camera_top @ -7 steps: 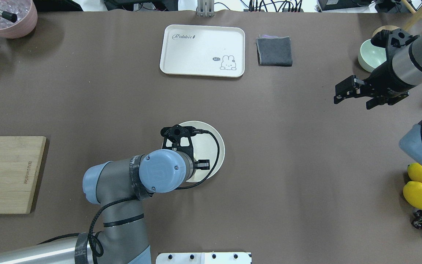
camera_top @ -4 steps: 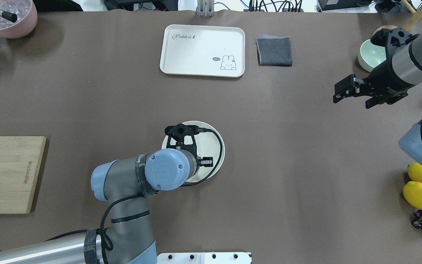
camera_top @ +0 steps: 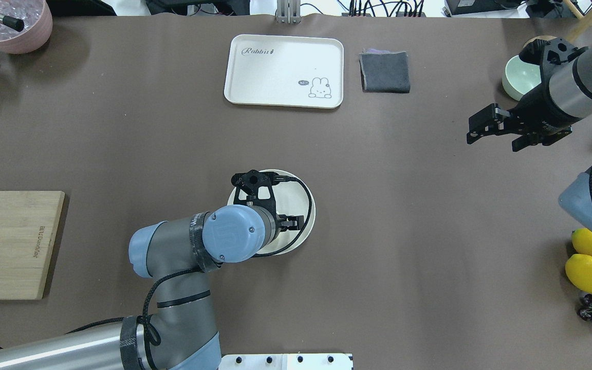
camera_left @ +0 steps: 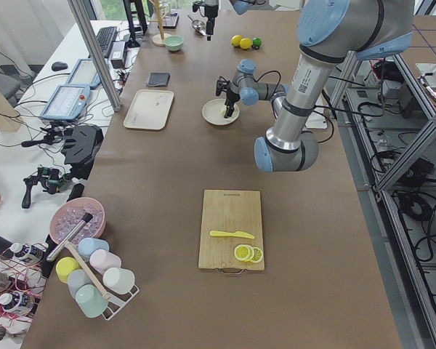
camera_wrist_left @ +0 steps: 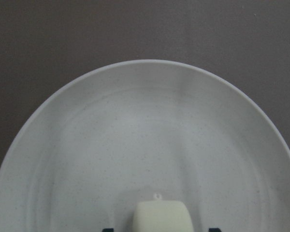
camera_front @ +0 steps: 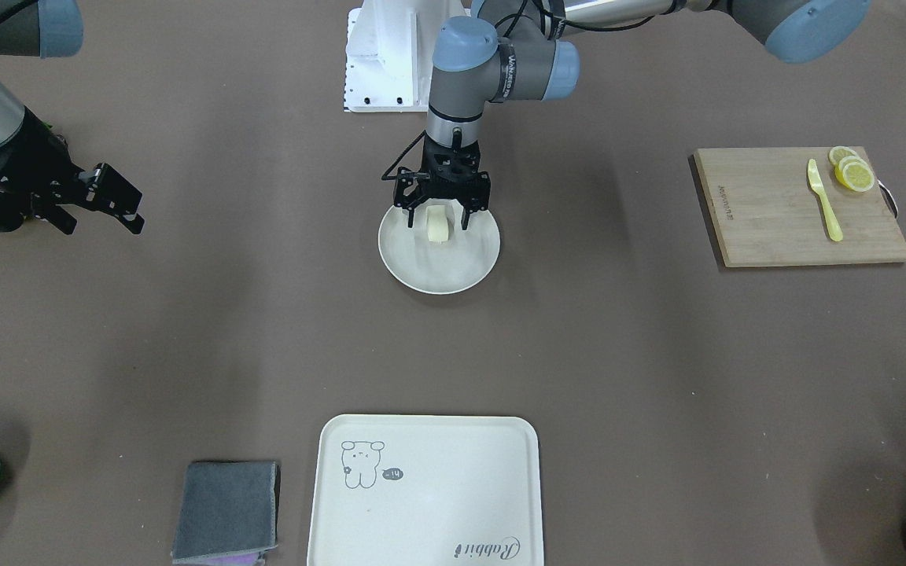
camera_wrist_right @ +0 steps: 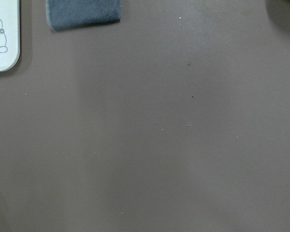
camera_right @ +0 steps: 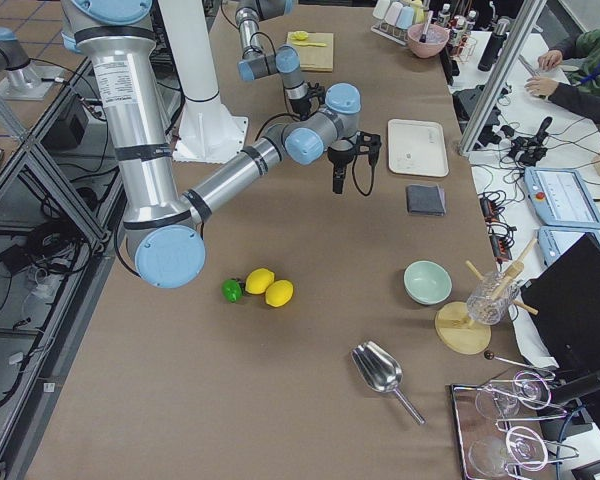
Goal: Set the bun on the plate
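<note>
Find the pale, blocky bun (camera_front: 437, 225) resting on the round cream plate (camera_front: 441, 277), near its robot-side rim.

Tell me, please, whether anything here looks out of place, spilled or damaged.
Nothing stands out. The bun sits on the plate, inside its rim, with the left gripper open around it; nothing looks spilled or damaged.

Left arm (camera_top: 172, 246): comes in from the robot's side of the surface, elbow bent, last joint turned straight down; left gripper (camera_front: 437, 218): vertical, low over the surface, fingers (camera_front: 466, 216) spread apart, clamping nothing.
Right arm (camera_top: 584, 77): reaches in from the robot's right, forearm sloping down toward the surface; right gripper (camera_top: 499, 134): held well above the surface, tilted downward, fingers (camera_top: 481, 125) parted, empty.
</note>
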`<state>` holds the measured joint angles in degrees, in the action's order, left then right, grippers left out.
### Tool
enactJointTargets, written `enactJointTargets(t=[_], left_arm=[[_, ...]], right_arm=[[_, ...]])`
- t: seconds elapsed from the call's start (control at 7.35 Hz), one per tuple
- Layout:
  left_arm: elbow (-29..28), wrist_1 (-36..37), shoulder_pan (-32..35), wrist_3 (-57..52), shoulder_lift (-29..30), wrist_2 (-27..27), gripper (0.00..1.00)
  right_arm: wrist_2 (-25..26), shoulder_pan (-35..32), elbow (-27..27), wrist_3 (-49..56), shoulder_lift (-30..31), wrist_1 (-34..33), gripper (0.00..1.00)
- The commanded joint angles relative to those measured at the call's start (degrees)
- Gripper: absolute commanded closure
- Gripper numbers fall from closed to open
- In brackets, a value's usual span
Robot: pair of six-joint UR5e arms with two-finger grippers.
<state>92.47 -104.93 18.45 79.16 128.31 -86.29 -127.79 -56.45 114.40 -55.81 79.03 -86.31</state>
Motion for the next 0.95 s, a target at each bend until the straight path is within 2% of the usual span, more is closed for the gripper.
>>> enactJointTargets(t=[0.0,0.27,0.54,0.68,0.82], left_arm=[[3.31,0.69,1.93,-0.49,-0.25,-0.46,0.03],[10.95,9.18,10.07,-7.31,-1.83,-1.77,0.03],[11.15,4.24,15.53,-8.05,-7.35,-1.16,0.03],[10.98,-0.23,19.66,-7.88,-9.46,-1.77,0.03],[10.72,-1.14,20.66,-7.97,-12.52,-1.43,0.03]], right_arm=[[-0.09,-0.32,0.12,0.00,0.25,0.00,0.00],[0.00,-1.29,0.21,1.31,1.91,-0.09,0.00],[-1.13,-4.70,0.47,12.16,7.69,0.00,0.00],[-4.71,-8.37,-0.66,19.35,10.42,-0.78,0.00],[-6.31,-13.02,-2.41,27.43,13.75,-0.62,0.00]])
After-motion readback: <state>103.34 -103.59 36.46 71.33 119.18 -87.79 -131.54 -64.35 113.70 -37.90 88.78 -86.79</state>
